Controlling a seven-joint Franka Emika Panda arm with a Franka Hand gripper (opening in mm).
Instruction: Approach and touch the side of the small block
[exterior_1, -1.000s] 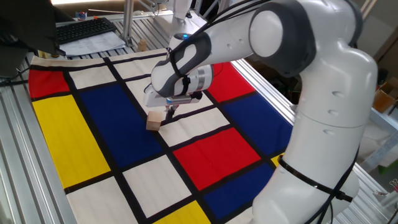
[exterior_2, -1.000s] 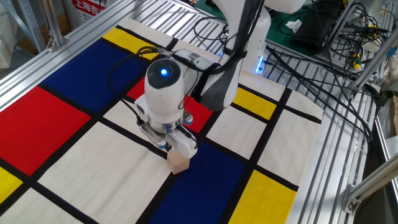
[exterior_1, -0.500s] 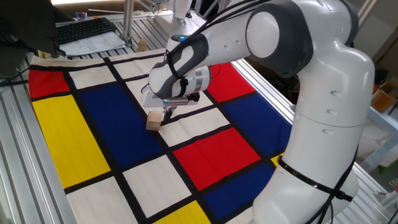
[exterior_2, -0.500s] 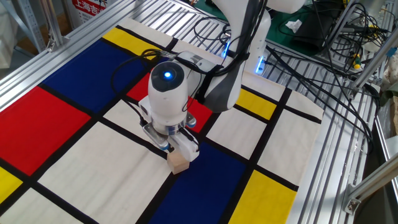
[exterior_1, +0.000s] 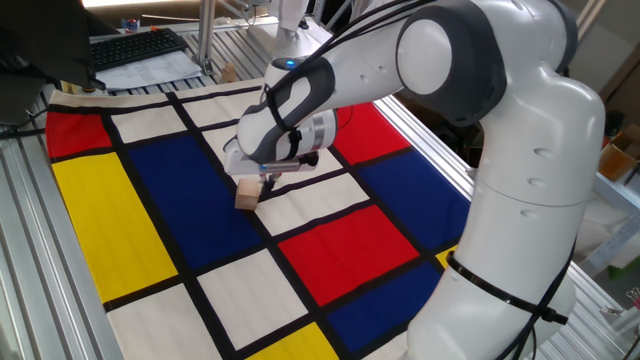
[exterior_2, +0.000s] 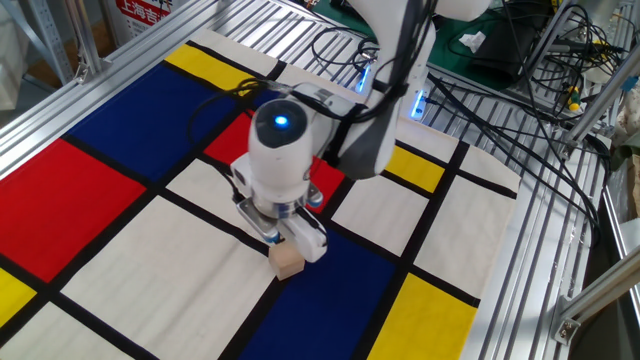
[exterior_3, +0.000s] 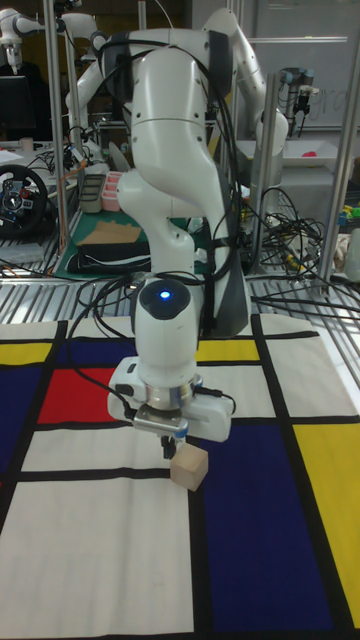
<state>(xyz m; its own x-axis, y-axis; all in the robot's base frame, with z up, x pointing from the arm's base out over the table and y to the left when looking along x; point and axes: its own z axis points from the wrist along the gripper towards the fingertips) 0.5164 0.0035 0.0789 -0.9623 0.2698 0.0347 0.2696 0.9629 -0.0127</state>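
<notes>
Now the gripper (exterior_3: 166, 441), fingers apparently closed and empty, hangs just beside the small block (exterior_3: 188, 467); next, nudge into contact.

1. The small block (exterior_1: 247, 194) looks like plain light wood, matt and unpainted.
2. The cloth (exterior_2: 120, 245) under it is matt woven fabric in flat colour panels with black bands.
3. The arm (exterior_1: 520, 150) has a glossy, smooth white plastic shell with darker grey joint parts.
4. The table frame (exterior_2: 545, 230) is ribbed bare metal with a dull silver sheen.
5. The cables (exterior_2: 560, 60) look like black rubbery sheathing.
</notes>
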